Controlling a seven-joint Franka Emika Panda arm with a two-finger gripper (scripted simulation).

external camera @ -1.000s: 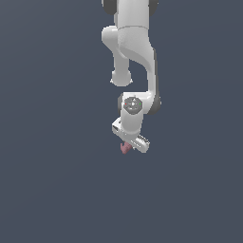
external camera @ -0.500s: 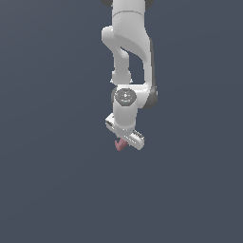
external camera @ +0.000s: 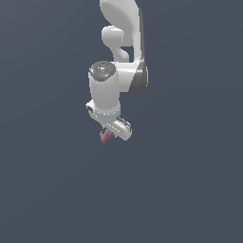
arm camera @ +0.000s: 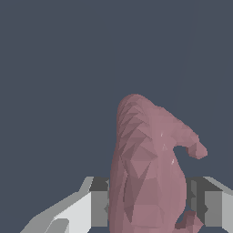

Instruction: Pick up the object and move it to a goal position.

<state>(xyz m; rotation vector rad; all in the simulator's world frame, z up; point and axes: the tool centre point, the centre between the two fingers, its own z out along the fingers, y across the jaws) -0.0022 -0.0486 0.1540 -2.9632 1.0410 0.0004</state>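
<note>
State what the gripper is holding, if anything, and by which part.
The gripper holds the pink object, clamped between its fingers at the object's wide lower end; the narrower curved end sticks out beyond the fingertips.

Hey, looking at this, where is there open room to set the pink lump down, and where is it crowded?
Nearly everywhere is bare: the dark grey surface shows nothing to the exterior view's left, right or below the arm. The only crowded spot is at the gripper itself, where the pink lump sits between the fingers, filling the gap in the wrist view.
</note>
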